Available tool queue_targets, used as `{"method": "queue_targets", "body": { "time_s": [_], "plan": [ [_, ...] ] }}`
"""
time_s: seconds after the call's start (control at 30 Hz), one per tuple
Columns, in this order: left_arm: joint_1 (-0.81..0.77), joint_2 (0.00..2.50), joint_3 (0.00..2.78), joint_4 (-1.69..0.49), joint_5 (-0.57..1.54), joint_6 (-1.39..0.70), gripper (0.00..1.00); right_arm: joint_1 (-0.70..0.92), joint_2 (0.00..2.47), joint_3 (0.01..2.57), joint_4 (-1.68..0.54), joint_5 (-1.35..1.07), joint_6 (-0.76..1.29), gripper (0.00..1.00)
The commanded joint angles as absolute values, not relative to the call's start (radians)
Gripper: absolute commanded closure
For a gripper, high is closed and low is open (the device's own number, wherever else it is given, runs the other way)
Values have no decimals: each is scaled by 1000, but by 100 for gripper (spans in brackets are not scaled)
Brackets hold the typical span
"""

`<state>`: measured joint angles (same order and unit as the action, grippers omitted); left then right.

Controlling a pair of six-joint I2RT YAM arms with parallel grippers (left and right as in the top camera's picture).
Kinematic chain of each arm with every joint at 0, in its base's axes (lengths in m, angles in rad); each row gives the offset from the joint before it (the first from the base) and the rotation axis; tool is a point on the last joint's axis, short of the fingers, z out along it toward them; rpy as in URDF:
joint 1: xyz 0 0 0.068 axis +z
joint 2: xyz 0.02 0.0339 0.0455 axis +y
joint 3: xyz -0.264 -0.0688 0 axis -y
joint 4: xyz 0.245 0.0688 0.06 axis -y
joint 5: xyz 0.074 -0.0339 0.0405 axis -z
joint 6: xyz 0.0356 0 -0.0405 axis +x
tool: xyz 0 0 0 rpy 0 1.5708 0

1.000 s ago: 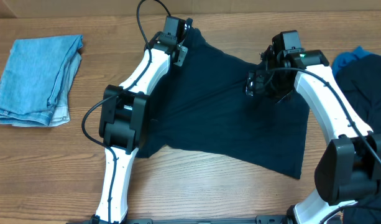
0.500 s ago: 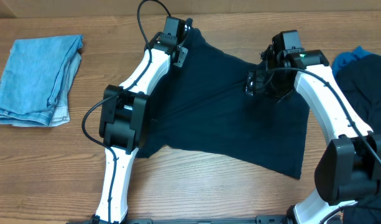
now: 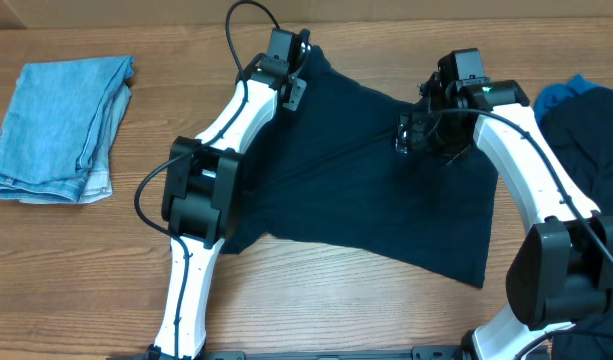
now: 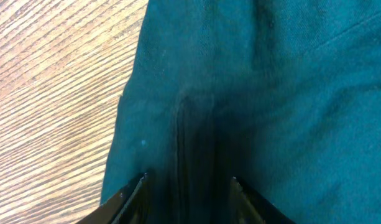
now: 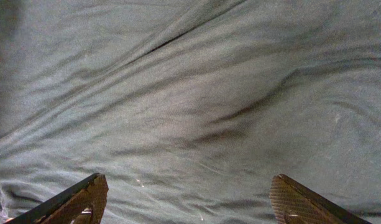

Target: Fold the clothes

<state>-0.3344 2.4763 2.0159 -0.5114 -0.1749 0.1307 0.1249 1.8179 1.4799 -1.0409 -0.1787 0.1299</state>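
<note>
Slight shift of the left gripper (image 4: 189,190) toward the right edge of the desk (image 3: 86,290) compared with a second ago, cable (image 3: 241,18) loop leaning along with it; no change at the right gripper (image 5: 189,200) or in the lie of the clothes (image 3: 386,210). Dark and spread over the middle of the desk, from close to the far edge down toward the near edge, with one long crease slanting across. At the far left corner of the clothes, left fingers (image 4: 246,205) half closed astride a raised ridge of fabric; cannot tell whether pinching it. Over the far right part, right fingers (image 5: 78,202) spread wide, only wrinkled cloth in between. Near the left edge, folded light blue denim garment (image 3: 56,125). At the right edge, dark pile (image 3: 586,120) with a blue scrap, cut off by the frame. From overhead, both sets of fingertips hard to make out under the wrists.
</note>
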Motion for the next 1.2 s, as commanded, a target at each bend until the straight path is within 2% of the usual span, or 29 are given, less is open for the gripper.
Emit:
{"method": "queue_targets", "body": {
  "time_s": [0.0,0.2,0.3,0.33,0.4,0.47,0.67,0.7,0.73,0.8,0.83,0.87,0.9,1.0,1.03,1.07,1.1,1.17],
  "plan": [
    [-341,2498,1983,-493,-164,127,56,122,1814,1489,-1037,-176,126,12],
    [-341,2496,2027,-456,-231,134,86,122,1814,1489,-1037,-176,126,12],
    [-340,2492,2054,-461,-274,135,91,122,1814,1489,-1038,-176,126,12],
    [-340,2492,2054,-467,-273,135,96,122,1814,1489,-1038,-176,126,12],
    [-334,2492,2055,-466,-293,135,96,122,1814,1489,-1038,-176,126,12],
    [-319,2492,2058,-464,-353,135,96,122,1814,1489,-1041,-176,126,12],
    [-230,2492,2058,-460,-351,135,96,122,1814,1489,-1041,-176,126,12],
    [-216,2492,2058,-454,-351,135,93,122,1814,1489,-1042,-176,126,12],
    [-200,2492,2058,-442,-350,135,85,122,1814,1489,-1042,-176,126,12],
    [-165,2492,2058,-395,-347,139,64,122,1814,1489,-1044,-176,126,12],
    [-148,2492,2058,-363,-347,167,57,122,1814,1489,-1046,-176,126,12],
    [-139,2492,2058,-342,-347,190,40,122,1814,1489,-1046,-176,126,12],
    [-130,2492,2059,-316,-347,231,28,122,1814,1489,-1045,-176,126,12],
    [-127,2490,2131,-366,-426,260,17,122,1814,1489,-1041,-176,126,12],
    [-134,2489,2180,-451,-423,225,17,122,1814,1489,-1040,-176,126,12],
    [-144,2489,2237,-574,-392,169,27,122,1814,1489,-1040,-173,126,12],
    [-150,2489,2280,-677,-319,130,31,122,1814,1489,-1040,-161,126,12],
    [-154,2489,2349,-861,10,107,57,122,1814,1489,-1041,-118,130,12]
  ]
}}
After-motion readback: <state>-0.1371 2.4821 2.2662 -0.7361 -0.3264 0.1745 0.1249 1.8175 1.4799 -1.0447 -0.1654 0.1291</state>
